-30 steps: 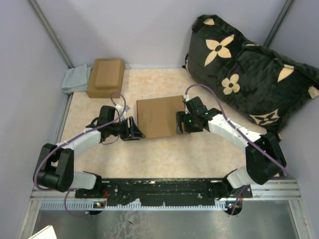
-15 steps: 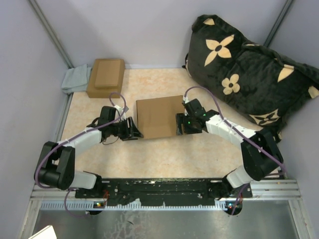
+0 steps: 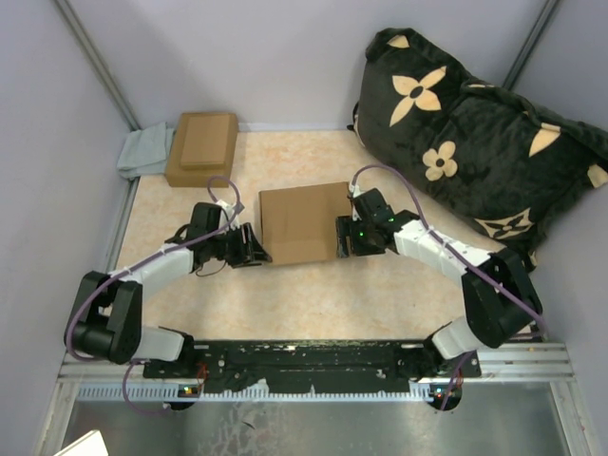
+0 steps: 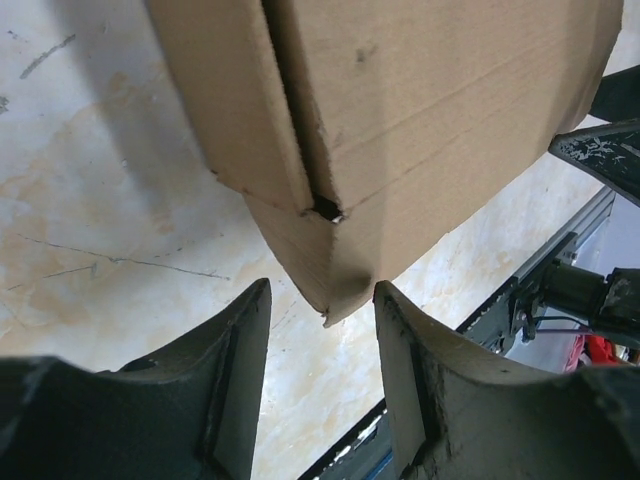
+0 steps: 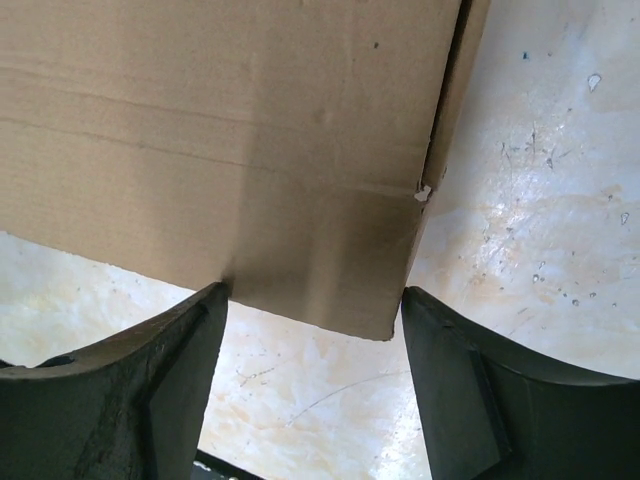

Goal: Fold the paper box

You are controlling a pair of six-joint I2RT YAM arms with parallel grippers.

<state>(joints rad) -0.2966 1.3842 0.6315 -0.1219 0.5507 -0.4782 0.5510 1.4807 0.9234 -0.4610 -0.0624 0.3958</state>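
just closed in a touch on the paper box (image 3: 302, 223), barely shifting it, midway between table edges. straddling its near corners with left gripper (image 4: 320, 305) and right gripper (image 5: 315, 305), both spread, clamping nothing. probably final squaring.

Paper box (image 3: 302, 222): 1. Grippers: 2, left gripper (image 3: 257, 251) and right gripper (image 3: 342, 237), flanking it. Stepped-lid box (image 3: 201, 147): 1, far-left of it. Grey cloth (image 3: 142, 152): 1. Cushion (image 3: 475, 133): 1.

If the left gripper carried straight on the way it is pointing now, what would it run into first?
The paper box: one corner sits right ahead of the left gripper, between its open fingers. Contact would likely come almost at once, though depth is hard to judge.
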